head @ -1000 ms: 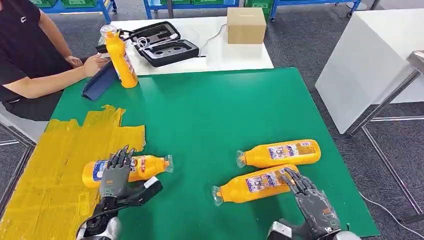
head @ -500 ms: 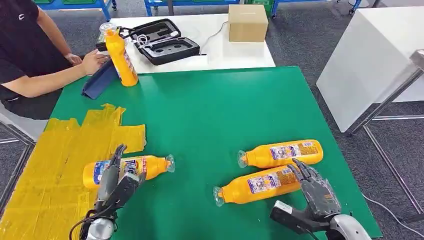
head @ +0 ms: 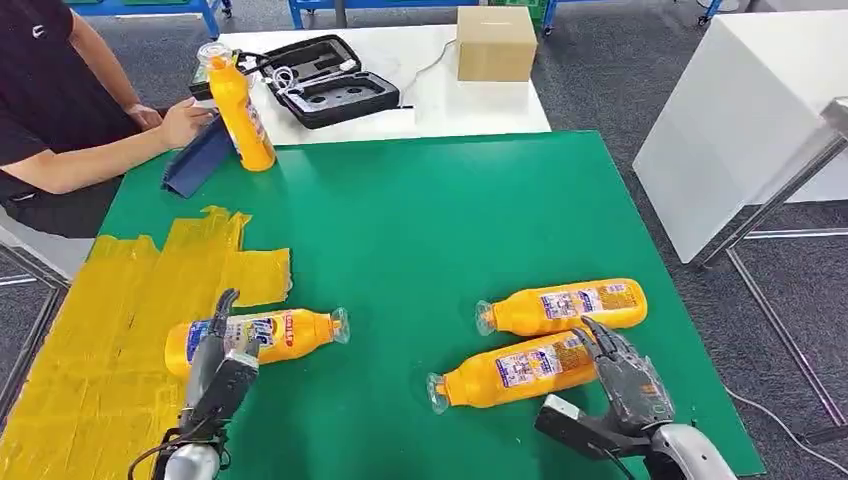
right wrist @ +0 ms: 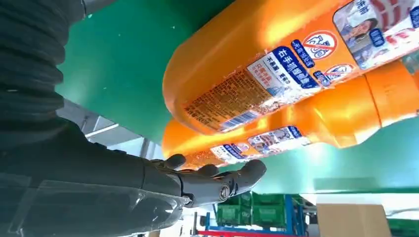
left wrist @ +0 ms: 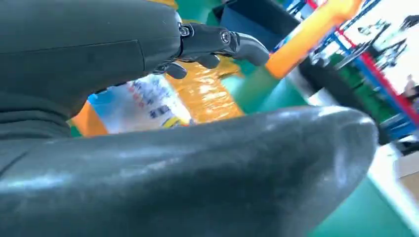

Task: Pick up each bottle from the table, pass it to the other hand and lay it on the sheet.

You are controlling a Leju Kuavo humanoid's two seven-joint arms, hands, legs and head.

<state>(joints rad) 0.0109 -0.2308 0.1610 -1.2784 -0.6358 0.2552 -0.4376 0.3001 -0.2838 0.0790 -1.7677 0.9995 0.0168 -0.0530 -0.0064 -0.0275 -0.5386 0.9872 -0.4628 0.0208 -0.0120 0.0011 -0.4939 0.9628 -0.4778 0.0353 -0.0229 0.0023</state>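
Three orange bottles lie on the green table [head: 420, 220]. One bottle [head: 262, 335] lies half on the yellow sheet [head: 90, 350]; my left hand [head: 220, 362] stands edge-on at its near side with fingers [left wrist: 217, 42] stretched over its label [left wrist: 148, 101], holding nothing. Two more bottles lie at the right, a nearer one [head: 515, 368] and a farther one [head: 565, 305]. My right hand [head: 624, 385] is open at the nearer bottle's base [right wrist: 247, 69], fingers [right wrist: 217, 182] straight, thumb spread. A fourth bottle [head: 241, 108] stands at the far left.
A person sits at the far left with a hand [head: 185, 122] on a blue folder [head: 195, 155]. A black open case [head: 325, 85] and a cardboard box [head: 495, 45] sit on the white table behind. The green table's right front edge is just beyond my right hand.
My left hand has turned from flat over the bottle to edge-on and drawn back a little. My right hand has moved down beside the nearer bottle's base, still open.
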